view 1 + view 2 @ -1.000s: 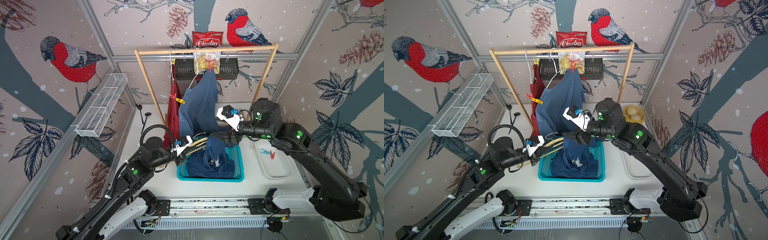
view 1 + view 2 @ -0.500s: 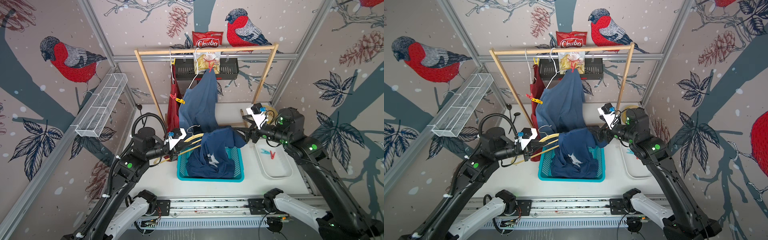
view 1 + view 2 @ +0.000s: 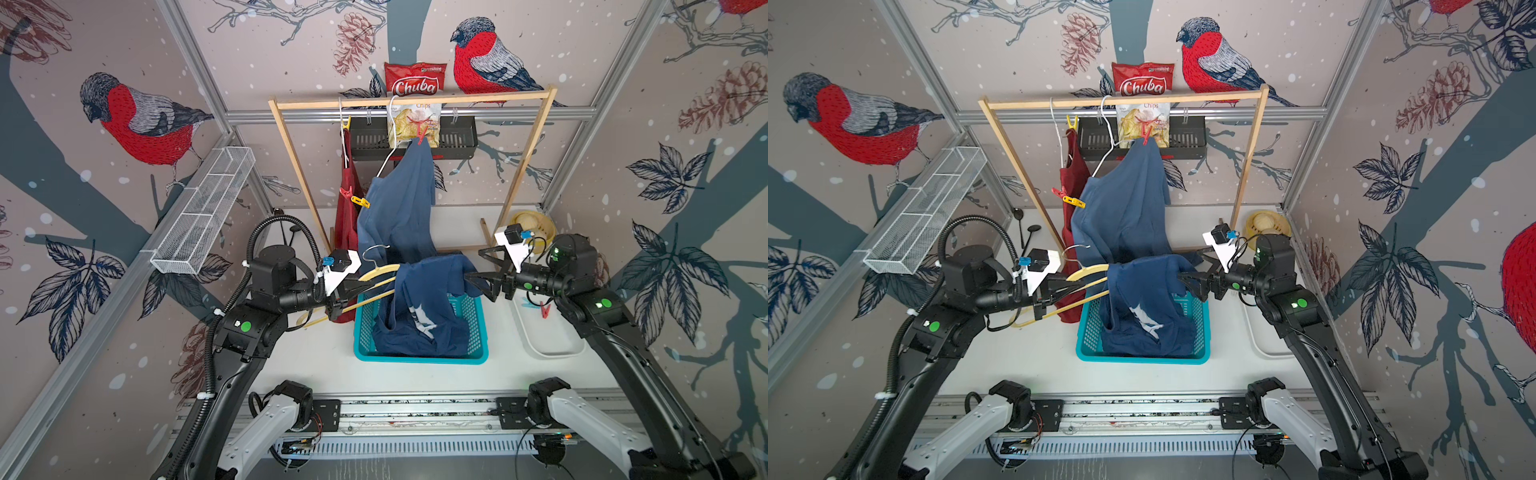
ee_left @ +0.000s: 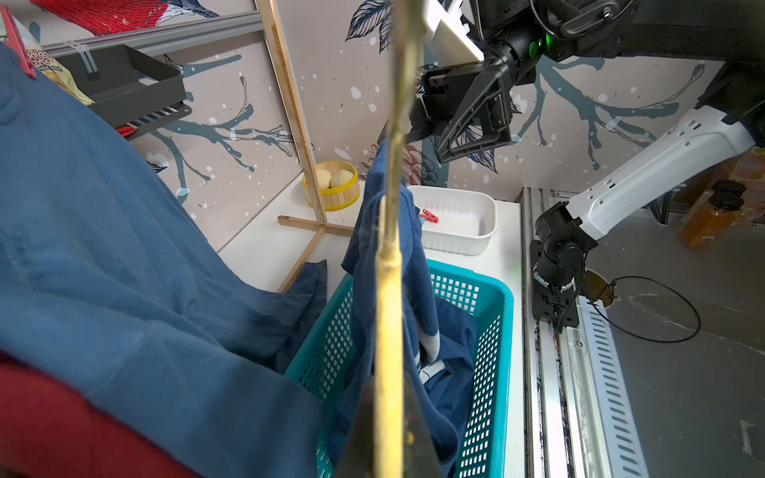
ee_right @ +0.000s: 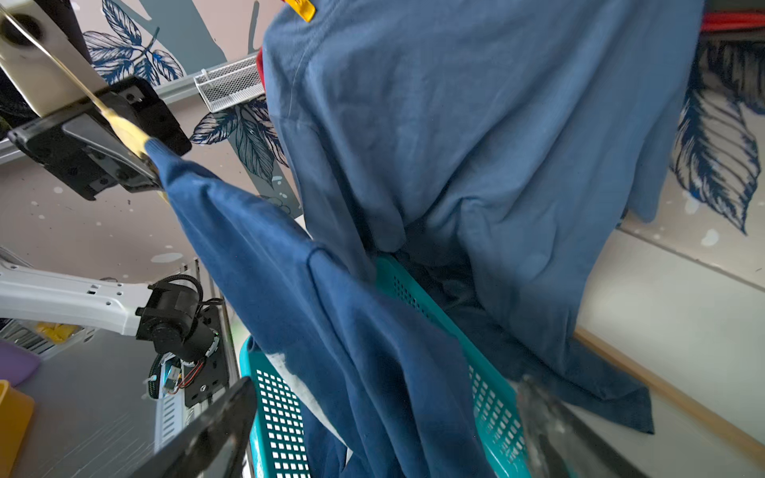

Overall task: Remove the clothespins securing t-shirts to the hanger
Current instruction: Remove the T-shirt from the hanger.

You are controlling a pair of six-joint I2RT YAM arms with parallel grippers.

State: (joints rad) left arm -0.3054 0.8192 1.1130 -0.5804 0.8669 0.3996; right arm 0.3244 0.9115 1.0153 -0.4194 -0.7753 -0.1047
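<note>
My left gripper [image 3: 345,293] [image 4: 389,447] is shut on the yellow wooden hanger [image 3: 376,272] [image 4: 389,289]. The navy t-shirt [image 3: 424,307] [image 3: 1142,299] [image 5: 331,310] drapes from the hanger's far end into the teal basket [image 3: 419,357]. My right gripper [image 3: 473,264] [image 3: 1192,266] [image 5: 385,389] stands open at the shirt's right edge and grips nothing. The medium blue t-shirt [image 3: 399,208] hangs from the rail by a red clothespin [image 3: 422,135]. Beside it on the dark red t-shirt [image 3: 347,199] are a yellow clothespin [image 3: 360,202] and a red clothespin [image 3: 345,192].
A white tray [image 3: 548,345] at the right holds a red clothespin [image 3: 545,309]. The wooden rack [image 3: 415,101] stands behind the basket, with a bamboo steamer [image 3: 536,224] by its right foot. A wire shelf [image 3: 203,216] is on the left wall.
The right arm drew back to the right and its jaws opened wider, letting go of the navy t-shirt. The left arm raised the hanger a little, with the shirt still draping into the basket.
</note>
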